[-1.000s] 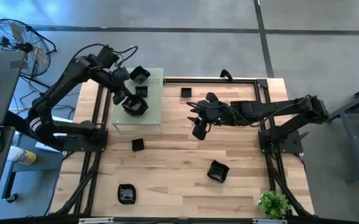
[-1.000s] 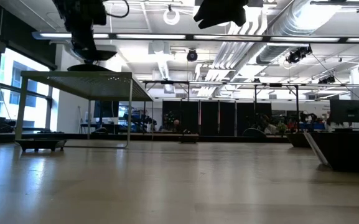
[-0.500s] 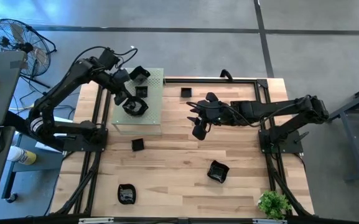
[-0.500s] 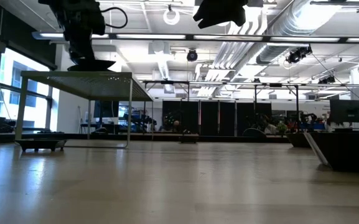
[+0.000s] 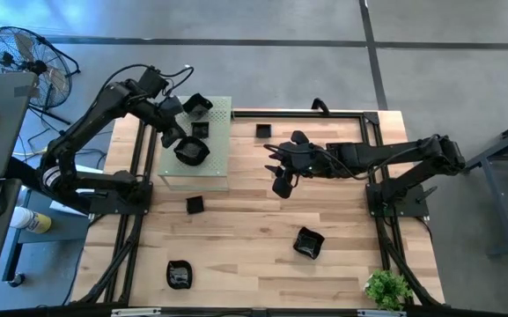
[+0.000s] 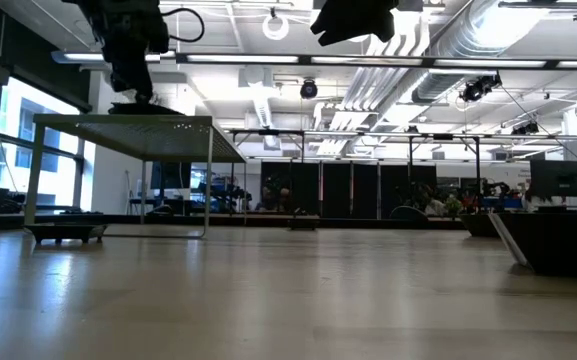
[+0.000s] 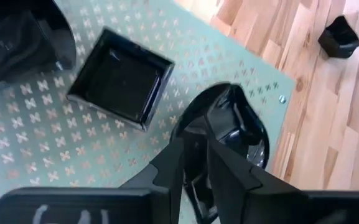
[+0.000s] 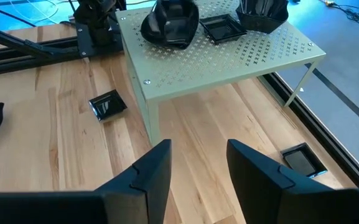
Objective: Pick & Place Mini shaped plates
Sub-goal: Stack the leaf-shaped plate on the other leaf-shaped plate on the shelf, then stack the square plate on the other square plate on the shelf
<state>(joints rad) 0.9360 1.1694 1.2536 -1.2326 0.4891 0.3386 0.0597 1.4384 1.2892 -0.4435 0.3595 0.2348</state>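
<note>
The left gripper's (image 5: 180,141) fingers (image 7: 229,177) stand slightly parted over a wavy-rimmed black plate (image 5: 192,151) resting on the green perforated board (image 5: 221,158); whether they touch it is hidden. The right gripper (image 5: 281,173) hangs partly open mid-counter (image 5: 245,229), empty. Three plates sit on the board, four elsewhere on the counter

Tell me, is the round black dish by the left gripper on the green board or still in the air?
On the board: the round black dish rests on the green perforated board.
</note>
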